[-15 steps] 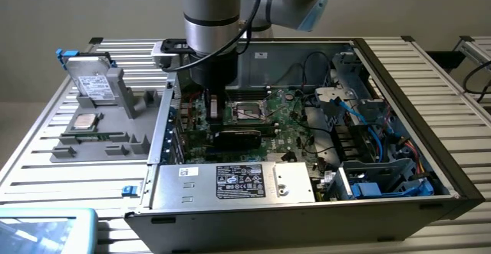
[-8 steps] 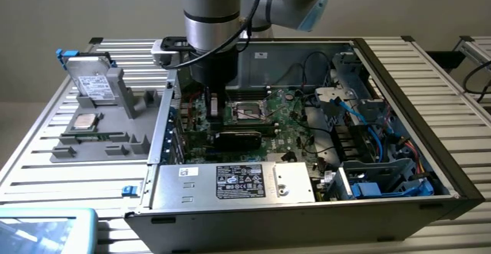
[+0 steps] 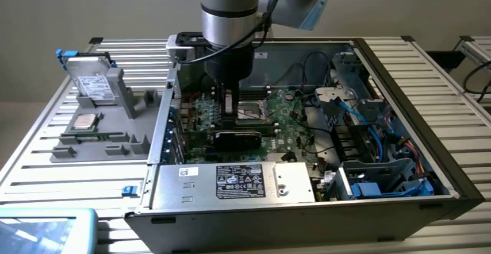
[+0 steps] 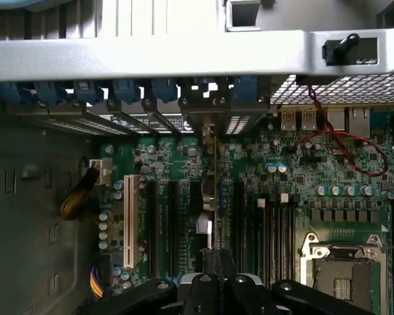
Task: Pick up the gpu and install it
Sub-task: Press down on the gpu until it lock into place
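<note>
power supply (image 3: 230, 184) sat at the near edge of the open pc case (image 3: 429, 150). behind it the gpu (image 3: 236, 136) stood on edge over the motherboard (image 3: 288, 122), black cooler facing near, at the slots towards the exterior view's left. gripper (image 3: 229, 109) was down inside the case with its jaws clamped together on the gpu's top edge. in the wrist view the gripper (image 4: 210, 283) held the card edge-on (image 4: 211, 197) over an expansion slot, empty cpu socket (image 4: 345, 266) beside. grey parts tray (image 3: 103, 133) lay outside the case, exterior view's left, hard drive (image 3: 96, 84) upright at its far end.
</note>
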`<state>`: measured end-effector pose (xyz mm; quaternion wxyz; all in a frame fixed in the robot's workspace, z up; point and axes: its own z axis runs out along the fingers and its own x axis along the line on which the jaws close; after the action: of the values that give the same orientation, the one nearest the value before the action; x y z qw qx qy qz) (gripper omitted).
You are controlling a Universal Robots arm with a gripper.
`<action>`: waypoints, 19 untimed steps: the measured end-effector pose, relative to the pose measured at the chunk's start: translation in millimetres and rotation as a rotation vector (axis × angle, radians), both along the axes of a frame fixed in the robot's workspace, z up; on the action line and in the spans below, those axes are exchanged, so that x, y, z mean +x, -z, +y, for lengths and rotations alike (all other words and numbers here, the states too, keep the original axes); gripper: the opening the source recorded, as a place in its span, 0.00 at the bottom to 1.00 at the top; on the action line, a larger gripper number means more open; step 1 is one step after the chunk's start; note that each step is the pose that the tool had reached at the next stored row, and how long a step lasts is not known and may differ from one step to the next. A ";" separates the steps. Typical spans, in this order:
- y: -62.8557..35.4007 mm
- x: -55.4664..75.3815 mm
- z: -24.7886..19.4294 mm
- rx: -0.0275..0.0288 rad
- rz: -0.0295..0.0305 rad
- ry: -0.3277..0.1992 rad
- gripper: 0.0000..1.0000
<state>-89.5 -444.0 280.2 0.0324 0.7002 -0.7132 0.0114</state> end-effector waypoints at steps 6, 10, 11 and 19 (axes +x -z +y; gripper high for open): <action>5.1 2.3 -8.2 0.0203 0.0050 0.000 0.12; 6.8 2.5 -8.2 0.0428 0.0130 0.000 0.12; 7.4 2.8 -8.2 0.0427 0.0140 0.000 0.12; 10.5 4.0 -8.1 0.0439 0.0159 0.000 0.12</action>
<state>-85.5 -452.2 269.7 0.0227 0.7007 -0.7130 -0.0098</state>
